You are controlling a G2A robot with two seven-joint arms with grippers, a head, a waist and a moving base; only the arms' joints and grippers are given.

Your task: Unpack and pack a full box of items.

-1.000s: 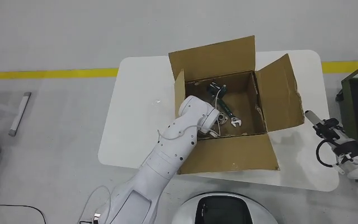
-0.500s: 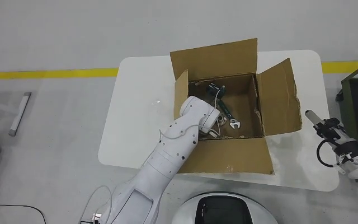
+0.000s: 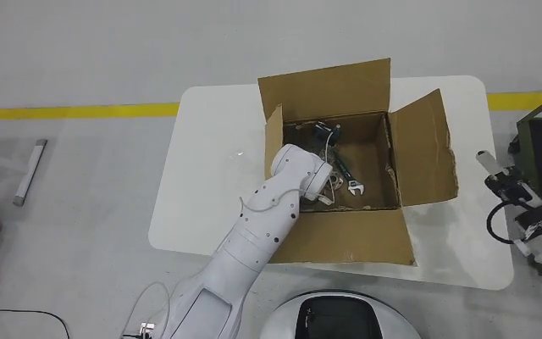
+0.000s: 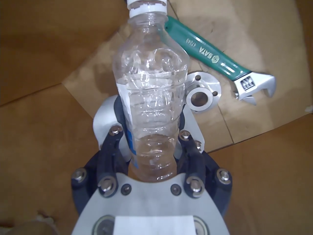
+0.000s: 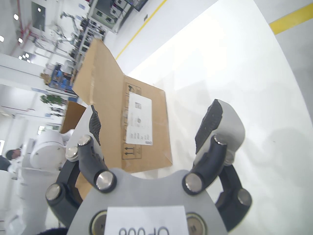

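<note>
An open cardboard box (image 3: 419, 148) stands on the white table (image 3: 212, 169), flaps spread. My left arm goes down into it at its left side. The left gripper (image 4: 150, 123) is shut on a clear plastic bottle (image 4: 151, 74) with a white cap, held just above the box floor. Behind the bottle lie a green-handled adjustable wrench (image 4: 215, 59) and a round metal flange (image 4: 203, 95); the wrench (image 3: 349, 180) also shows from above. My right gripper (image 5: 156, 123) hangs open and empty off the table's right edge, facing the box's outer wall (image 5: 144, 125).
A dark green cabinet (image 3: 529, 136) stands past the table's right edge. A grey bar (image 3: 27, 172) lies on the floor at far left. A yellow line (image 3: 89, 110) runs along the floor behind the table. The table's left part is bare.
The right arm has risen a little near the right edge of the top view. The box's flaps shifted slightly a second ago. The left arm holds nearly still in the box.
</note>
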